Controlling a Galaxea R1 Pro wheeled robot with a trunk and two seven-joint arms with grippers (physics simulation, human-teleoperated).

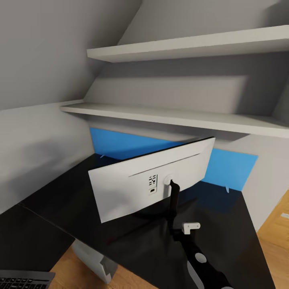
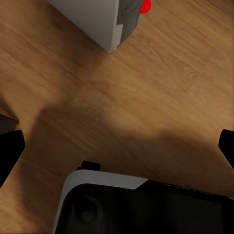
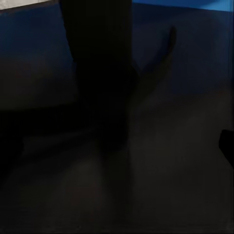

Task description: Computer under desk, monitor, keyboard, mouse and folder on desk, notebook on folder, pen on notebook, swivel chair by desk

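Monitor [image 1: 150, 182] is seen tilted on the desk [image 1: 60, 192], back side shown, stand not held by the right gripper [image 1: 173, 230], open. Computer [image 1: 94, 263] sits below the desk edge, keyboard [image 1: 24, 279] beside it. Left gripper jaws [image 2: 9, 151] are spread over wooden floor [image 2: 146, 97].

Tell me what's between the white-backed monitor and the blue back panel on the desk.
In the head view, only bare glossy black desk top lies between the light-grey-backed monitor and the bright-blue back panel; part of that stretch is hidden behind the screen.
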